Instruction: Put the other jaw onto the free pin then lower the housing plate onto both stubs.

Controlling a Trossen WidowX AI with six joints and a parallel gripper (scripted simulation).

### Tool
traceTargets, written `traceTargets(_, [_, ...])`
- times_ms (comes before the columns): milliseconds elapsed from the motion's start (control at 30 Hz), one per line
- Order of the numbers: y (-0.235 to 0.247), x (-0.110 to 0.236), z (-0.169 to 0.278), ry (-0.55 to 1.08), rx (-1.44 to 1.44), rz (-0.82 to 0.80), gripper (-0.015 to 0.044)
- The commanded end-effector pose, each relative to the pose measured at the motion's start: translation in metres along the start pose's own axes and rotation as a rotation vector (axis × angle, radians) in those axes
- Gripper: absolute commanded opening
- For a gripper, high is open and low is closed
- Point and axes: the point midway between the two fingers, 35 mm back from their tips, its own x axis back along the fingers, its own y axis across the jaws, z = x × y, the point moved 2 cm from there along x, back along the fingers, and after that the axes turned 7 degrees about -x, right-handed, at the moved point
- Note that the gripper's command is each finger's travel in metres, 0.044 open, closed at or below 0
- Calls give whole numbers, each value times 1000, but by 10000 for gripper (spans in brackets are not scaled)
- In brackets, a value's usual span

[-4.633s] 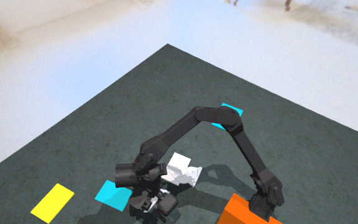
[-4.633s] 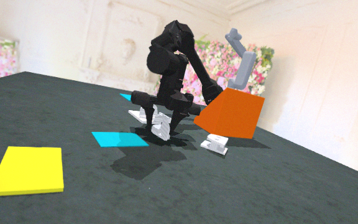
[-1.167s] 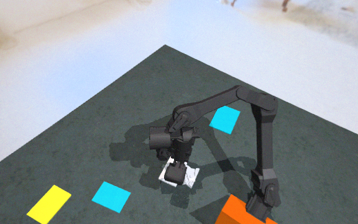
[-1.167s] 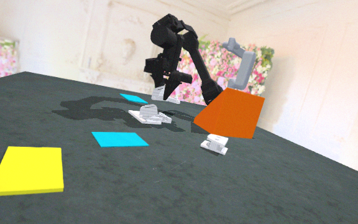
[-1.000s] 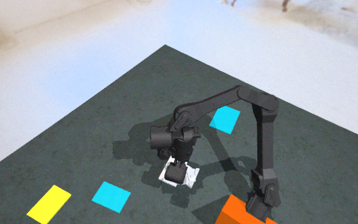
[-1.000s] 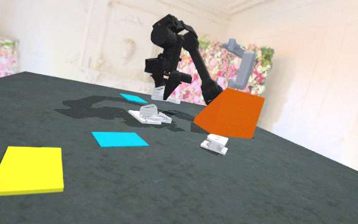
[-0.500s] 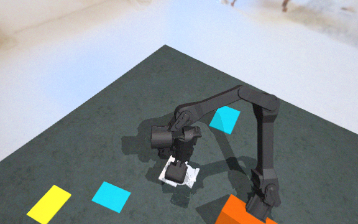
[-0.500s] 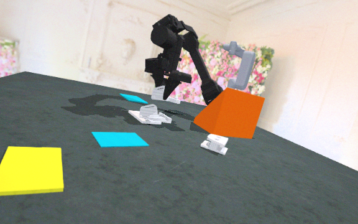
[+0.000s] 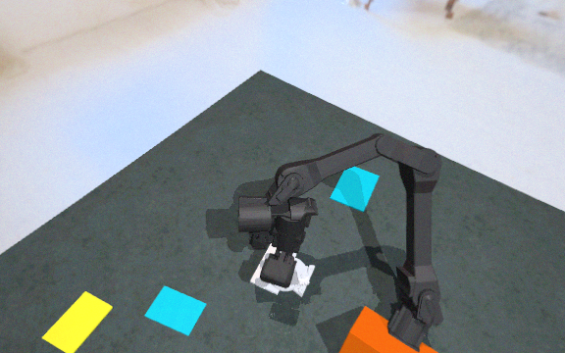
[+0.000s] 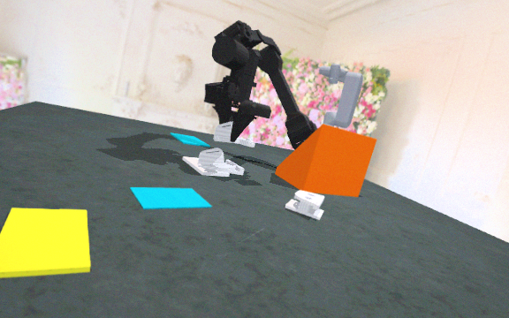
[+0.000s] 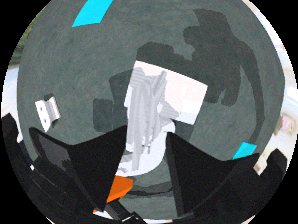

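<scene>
My gripper [image 10: 232, 132] [image 11: 147, 133] is shut on a white jaw [image 10: 224, 133] [image 11: 142, 111], held upright and raised above the base. The white base [image 9: 257, 279] [image 10: 193, 164] [image 11: 186, 89] lies flat on the table under the gripper. The other jaw [image 10: 211, 156], pale with a rounded top, sits low on the base. The held jaw covers part of the base in the wrist view, so the pins and teeth cannot be made out. A small white part with two holes, seemingly the housing plate [image 10: 310, 197] [image 11: 42, 113], stands apart, off to one side.
A large orange block [image 9: 361, 335] [image 10: 338, 163] [image 11: 121, 188] stands near the arm's foot. A cyan tile [image 9: 177, 310] [image 10: 170, 198] [image 11: 93, 13] and a yellow tile [image 9: 77, 322] [image 10: 42, 240] lie to one side. Another cyan tile [image 9: 354, 188] [image 10: 190, 140] [image 11: 245, 150] lies beyond the base.
</scene>
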Motion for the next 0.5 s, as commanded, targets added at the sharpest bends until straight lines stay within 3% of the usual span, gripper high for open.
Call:
traceTargets(0, [-13,2,-5,-8,-5,1,134])
traceTargets(467, [-55,2,-17,-8,-6,4,134])
